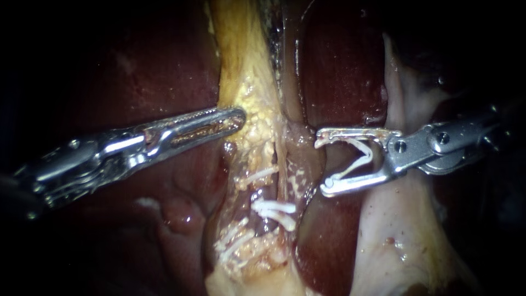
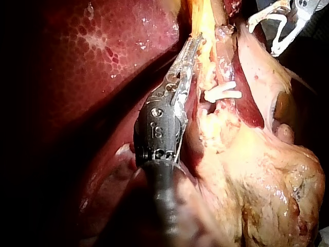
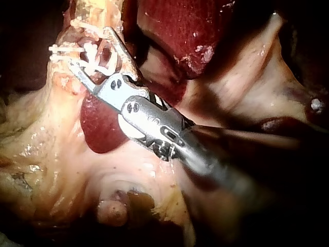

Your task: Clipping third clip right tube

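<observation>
Nearest are two instruments. The left instrument point(image 1: 238, 117) comes from the left edge to mid-frame, its jaws closed on the rim of the yellow fat point(image 1: 246, 71). The right instrument point(image 1: 322, 163), centre right, has jaws spread wide, yet both grip one white loaded clip point(image 1: 359, 159). That clip sits just beside the right tube point(image 1: 293, 170), not around it. Lower centre, that tube wears two placed clips point(image 1: 276, 212). A single clip point(image 1: 256, 175) lies to their upper left, and a cluster point(image 1: 234, 240) I cannot count lies lower left. Farthest back is dark liver point(image 1: 339, 71).
</observation>
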`<state>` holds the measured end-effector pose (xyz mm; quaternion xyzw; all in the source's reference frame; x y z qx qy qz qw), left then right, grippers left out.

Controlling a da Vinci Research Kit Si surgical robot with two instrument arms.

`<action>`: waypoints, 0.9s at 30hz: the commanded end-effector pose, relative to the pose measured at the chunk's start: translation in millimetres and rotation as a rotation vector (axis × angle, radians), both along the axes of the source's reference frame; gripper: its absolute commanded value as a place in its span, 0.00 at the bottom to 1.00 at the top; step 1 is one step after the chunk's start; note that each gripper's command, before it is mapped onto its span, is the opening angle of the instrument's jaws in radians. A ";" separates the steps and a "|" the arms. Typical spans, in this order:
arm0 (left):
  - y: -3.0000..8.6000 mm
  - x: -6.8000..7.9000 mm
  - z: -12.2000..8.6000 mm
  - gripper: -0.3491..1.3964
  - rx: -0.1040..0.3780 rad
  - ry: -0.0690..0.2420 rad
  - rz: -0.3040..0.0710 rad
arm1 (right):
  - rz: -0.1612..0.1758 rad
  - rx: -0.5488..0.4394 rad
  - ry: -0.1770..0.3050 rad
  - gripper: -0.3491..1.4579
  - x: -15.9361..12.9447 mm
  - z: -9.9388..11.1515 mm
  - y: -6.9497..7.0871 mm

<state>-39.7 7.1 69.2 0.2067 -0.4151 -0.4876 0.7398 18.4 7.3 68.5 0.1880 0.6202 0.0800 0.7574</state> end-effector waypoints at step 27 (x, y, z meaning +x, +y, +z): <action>2.6 7.5 -8.3 0.00 -0.012 -0.013 -0.067 | 0.040 0.623 -0.012 0.51 9.8 12.7 -4.7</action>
